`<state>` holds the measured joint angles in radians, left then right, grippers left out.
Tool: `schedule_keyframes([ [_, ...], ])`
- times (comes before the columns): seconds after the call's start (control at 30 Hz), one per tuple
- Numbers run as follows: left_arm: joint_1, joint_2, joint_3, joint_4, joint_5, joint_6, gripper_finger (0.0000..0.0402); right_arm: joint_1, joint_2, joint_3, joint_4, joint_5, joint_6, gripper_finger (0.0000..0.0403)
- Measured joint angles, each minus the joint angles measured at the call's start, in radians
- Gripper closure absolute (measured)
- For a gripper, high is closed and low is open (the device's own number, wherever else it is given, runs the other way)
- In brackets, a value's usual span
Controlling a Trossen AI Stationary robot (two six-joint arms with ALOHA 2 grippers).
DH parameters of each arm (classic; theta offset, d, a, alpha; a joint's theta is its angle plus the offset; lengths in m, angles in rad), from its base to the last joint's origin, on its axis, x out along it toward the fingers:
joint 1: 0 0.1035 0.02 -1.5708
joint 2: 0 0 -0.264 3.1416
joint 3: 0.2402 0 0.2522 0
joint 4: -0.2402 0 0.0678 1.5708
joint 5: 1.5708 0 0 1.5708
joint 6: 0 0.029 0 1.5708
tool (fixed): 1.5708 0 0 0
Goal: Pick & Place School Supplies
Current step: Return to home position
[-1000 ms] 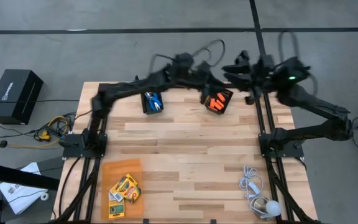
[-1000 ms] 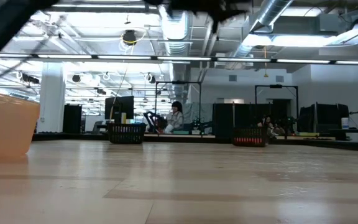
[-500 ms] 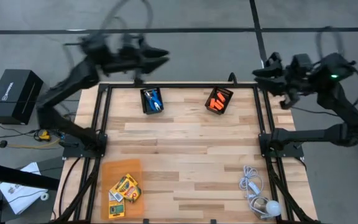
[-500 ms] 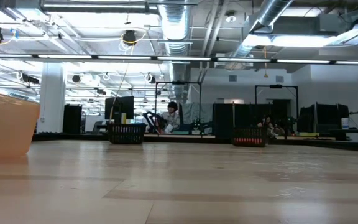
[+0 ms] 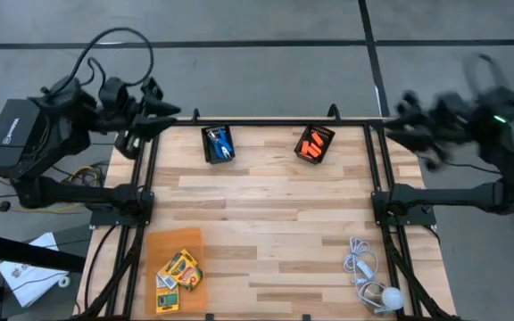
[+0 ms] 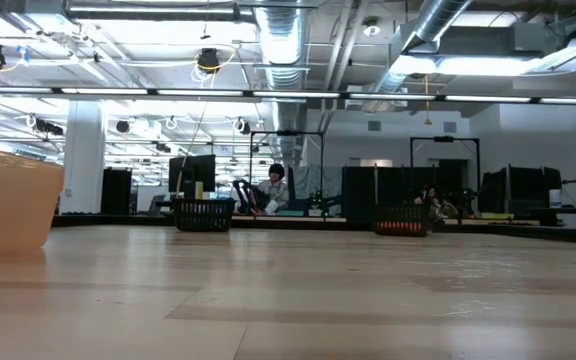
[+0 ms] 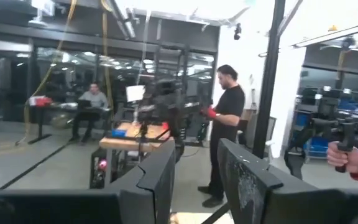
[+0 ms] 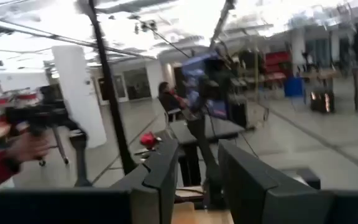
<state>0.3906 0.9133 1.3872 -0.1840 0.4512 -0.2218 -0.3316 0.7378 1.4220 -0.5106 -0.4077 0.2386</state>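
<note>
At the wooden table's far edge, the left black mesh bin held blue-handled scissors and the right black mesh bin held orange erasers. Yellow-and-green crayon boxes lay at the near-left corner, a white bulbed cord at the near-right.

Seen from above, the crayon boxes — small, yellow and green — lie flat in a tight cluster, touching or overlapping one another, inside the orange see-through tray at the lower left corner of the table. They fill the tray's lower half; an exact count cannot be told. The blue-handled scissors lie slantwise in the left black bin by the table's upper edge, left of centre. The stubby orange pieces — several, bright, bunched together — lie in the right black bin, which sits askew by the same edge, right of centre, well apart from the scissors
</note>
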Motion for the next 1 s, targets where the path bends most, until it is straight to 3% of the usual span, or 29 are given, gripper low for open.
schedule_keyframes([
  [0.2,-0.005,-0.203,-0.265,0.076,-0.074,-0.020,0.0284,0.053,-0.186,-0.166,-0.063,0.117,-0.051,0.0296],
  [0.53,-0.004,-0.577,-0.883,0.454,-0.146,-0.157,0.0284,0.033,-0.731,-0.556,-0.019,0.199,-0.002,0.0296],
  [0.6,-0.004,-0.647,-0.986,0.524,-0.156,-0.179,0.0284,0.008,-0.730,-0.578,-0.043,0.187,0.014,0.0296],
  [0.67,-0.006,-0.716,-1.075,0.571,-0.165,-0.196,0.0284,-0.002,-0.716,-0.574,-0.202,0.207,-0.004,0.0296],
  [0.87,-0.015,-0.911,-1.287,0.606,-0.226,-0.269,0.0284,-0.046,-0.729,-0.609,-0.211,0.245,0.016,0.0296],
  [1.0,-0.027,-0.894,-1.381,0.700,-0.242,-0.285,0.0284,-0.059,-0.732,-0.653,-0.164,0.248,0.052,0.0296],
])
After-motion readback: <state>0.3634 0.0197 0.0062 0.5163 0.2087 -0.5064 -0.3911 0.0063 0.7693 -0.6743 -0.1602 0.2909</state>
